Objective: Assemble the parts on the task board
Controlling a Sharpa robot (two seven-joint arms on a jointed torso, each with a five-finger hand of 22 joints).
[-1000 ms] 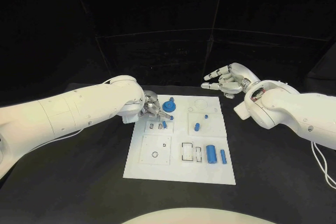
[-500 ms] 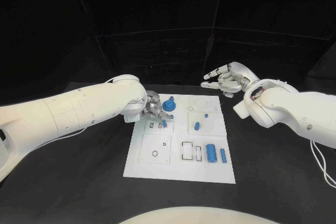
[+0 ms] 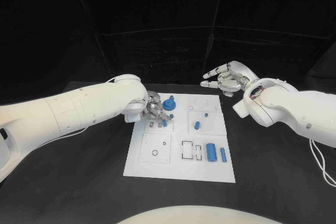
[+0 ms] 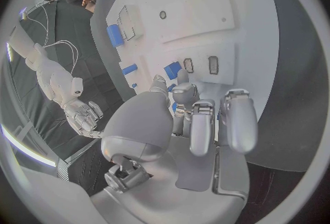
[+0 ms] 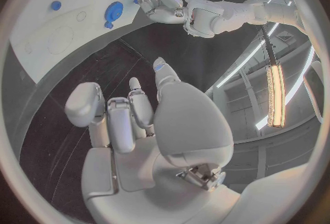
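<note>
At the far left of the board (image 3: 210, 171), the left hand (image 3: 153, 110) pinches a small blue part (image 3: 163, 122) that could tip or slip out, while the right hand (image 3: 225, 79) waits open.

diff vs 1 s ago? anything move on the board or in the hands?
Very little. The left hand stays at the far-left corner of the task board, its fingers on a small blue part; it has shifted only slightly. The right hand still hangs open above the table beyond the board's far edge. The blue cylinder, the blue peg and the round blue part lie as before.
</note>
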